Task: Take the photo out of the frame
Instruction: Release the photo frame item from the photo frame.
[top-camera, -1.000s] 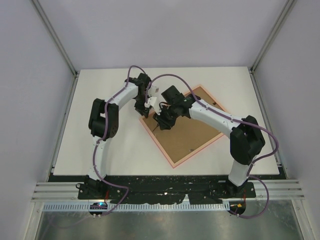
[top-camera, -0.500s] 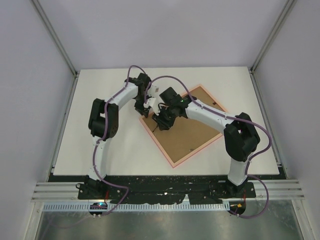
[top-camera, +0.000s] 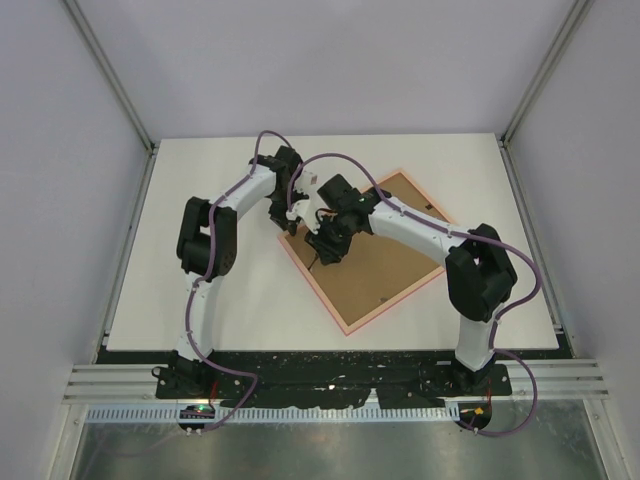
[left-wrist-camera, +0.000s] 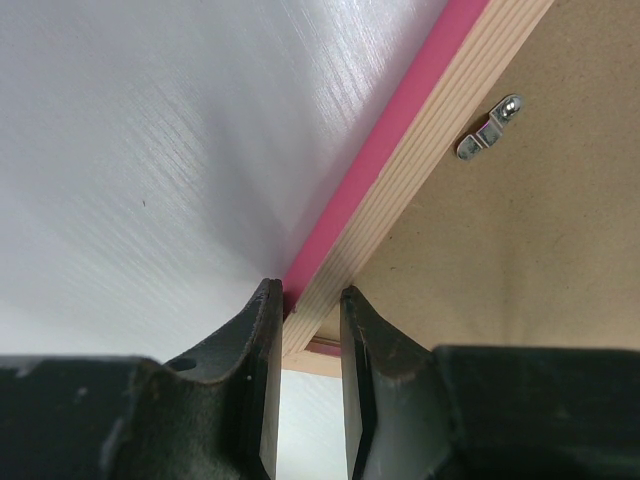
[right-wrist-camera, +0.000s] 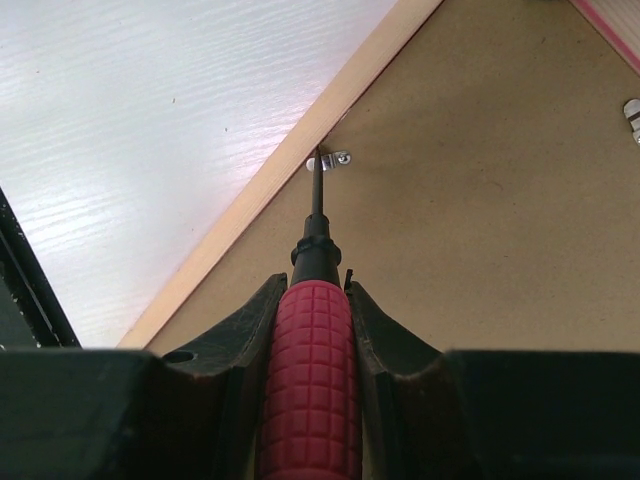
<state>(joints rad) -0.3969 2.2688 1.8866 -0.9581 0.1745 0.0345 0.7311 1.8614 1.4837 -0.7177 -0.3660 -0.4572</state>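
Left gripper: I've got its jaws nearly closed, pinching the side rail of the thin bright-pink rectangular picture frame right at a corner, one finger on the outer pink edge and the other on the bare wood inner face.

Right gripper: jaws clamped tight around the red grid-textured handle of a screwdriver. Its thin dark shaft points away from my wrist camera. The tip is touching a small silver metal retaining tab, just inside the frame's rail at the edge of the plain brown backing board.

From overhead I see the frame lying flat and face-down on the white table, backing board up, turned diagonally. Its long axis runs from near-left to far-right. The two grippers meet at its left corner. A second silver tab sits along the adjoining rail, the one my left gripper pinches, in the left wrist view.
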